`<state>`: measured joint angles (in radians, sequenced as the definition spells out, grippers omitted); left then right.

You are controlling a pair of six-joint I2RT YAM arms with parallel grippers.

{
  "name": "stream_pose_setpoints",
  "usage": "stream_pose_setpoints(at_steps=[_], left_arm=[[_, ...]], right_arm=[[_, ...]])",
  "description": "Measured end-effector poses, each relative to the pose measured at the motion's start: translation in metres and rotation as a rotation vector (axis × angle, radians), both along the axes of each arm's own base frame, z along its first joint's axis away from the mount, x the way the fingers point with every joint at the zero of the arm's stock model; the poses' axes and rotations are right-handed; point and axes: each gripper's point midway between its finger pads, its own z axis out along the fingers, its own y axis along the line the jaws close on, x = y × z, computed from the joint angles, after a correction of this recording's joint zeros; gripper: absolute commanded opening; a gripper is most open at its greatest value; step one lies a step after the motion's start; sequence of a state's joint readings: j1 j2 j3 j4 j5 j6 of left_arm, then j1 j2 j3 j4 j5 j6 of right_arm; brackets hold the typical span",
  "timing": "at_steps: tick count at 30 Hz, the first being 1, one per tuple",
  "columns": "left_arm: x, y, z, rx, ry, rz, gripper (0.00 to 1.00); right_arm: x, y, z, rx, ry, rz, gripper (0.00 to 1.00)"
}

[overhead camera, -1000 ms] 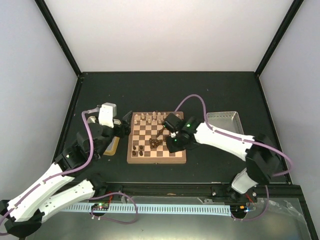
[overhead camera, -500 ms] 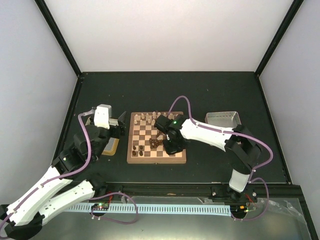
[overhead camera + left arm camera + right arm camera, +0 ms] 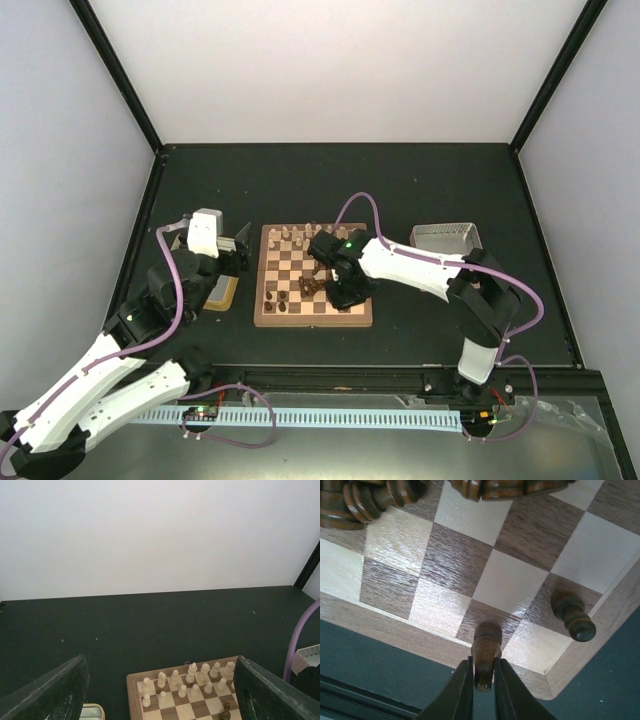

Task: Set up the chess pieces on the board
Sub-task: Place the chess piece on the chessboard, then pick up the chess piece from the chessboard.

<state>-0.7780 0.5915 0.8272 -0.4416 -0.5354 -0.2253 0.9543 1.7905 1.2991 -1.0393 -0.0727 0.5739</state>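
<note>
- The right jaws (image 3: 483, 663) are closed on the head of a dark knight (image 3: 486, 642), one finger on each side. I cannot tell how firmly they press.
- The knight stands upright with its long axis running up between the fingers. Its base is at a dark square in the board's (image 3: 395, 630) nearest row, next to the pale corner square. I cannot tell whether the base is seated or a hair above it.
- The coming move turns on this line-up: the jaws sit directly over the knight, so I judge that parting them and rising along the knight's axis leaves it standing.
- A dark pawn (image 3: 572, 617) stands diagonally beside it at the board's edge, apart from the fingers.
- A heap of dark chessmen (image 3: 310, 285) lies mid-board just beyond the right jaws, so the right arm is much the nearer to them.
- The left jaws (image 3: 160, 666) are spread wide with nothing between them. They hover off the board's left side, pointing across the dark surface (image 3: 150, 620).
- The cream chessmen (image 3: 190, 677) stand in the board's two far rows.
- A gold-rimmed tray (image 3: 225, 292) lies left of the board under the left arm, and its contents are hidden.
- A grey mesh box (image 3: 447, 238) sits to the right, well apart from the board. I can make out no piece in it.
</note>
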Motion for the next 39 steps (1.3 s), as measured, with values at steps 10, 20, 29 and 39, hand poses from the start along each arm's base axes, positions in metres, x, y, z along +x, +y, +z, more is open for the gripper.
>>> stream_pose_setpoints(at_steps=[10, 20, 29, 39], left_arm=[[0.002, 0.000, -0.002, 0.006, 0.007, 0.004, 0.81], [0.004, -0.002, -0.007, 0.011, 0.025, 0.007, 0.82], [0.008, -0.010, -0.015, 0.019, 0.052, -0.014, 0.83], [0.012, -0.020, -0.024, 0.032, 0.088, -0.044, 0.80]], right_arm=[[0.001, 0.006, 0.000, 0.027, 0.002, 0.001, 0.20], [0.008, 0.007, 0.012, 0.048, -0.051, -0.032, 0.33], [0.059, 0.010, 0.061, 0.224, -0.270, -0.241, 0.35], [0.089, 0.008, 0.024, 0.161, -0.295, -0.373, 0.25]])
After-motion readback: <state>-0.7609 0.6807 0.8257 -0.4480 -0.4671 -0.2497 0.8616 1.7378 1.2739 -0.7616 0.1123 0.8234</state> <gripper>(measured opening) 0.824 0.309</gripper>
